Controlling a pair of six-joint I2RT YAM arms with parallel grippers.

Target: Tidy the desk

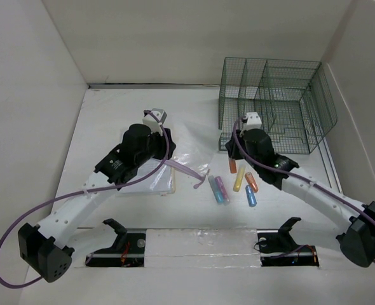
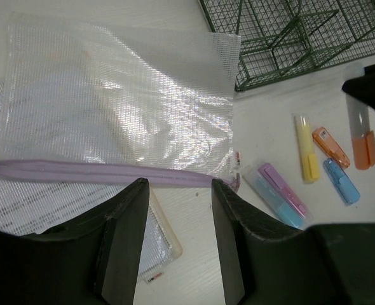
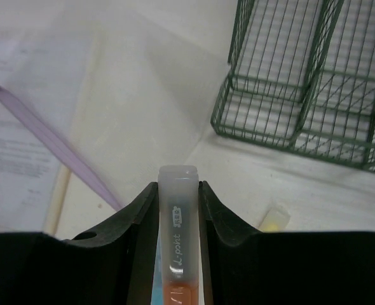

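Note:
The white desk [image 1: 111, 114] holds a clear mesh zip pouch [image 2: 117, 101] with a purple zip, lying partly over printed papers [image 1: 150, 182]. My left gripper [image 2: 178, 184] is open and empty, high above the pouch's zip edge; it also shows in the top view [image 1: 164, 141]. My right gripper [image 3: 178, 187] is shut on an orange highlighter [image 3: 178, 222] with a clear cap that sticks out past the fingertips. That highlighter also shows in the top view [image 1: 232, 166], in front of the green wire rack [image 1: 273, 105].
Loose highlighters lie between the arms: a purple and light-blue pair [image 1: 218, 189], a yellow one [image 1: 239, 178], a short orange one [image 1: 252, 182] and a blue one [image 1: 251, 197]. The rack stands back right against the white wall panel [image 1: 359, 76].

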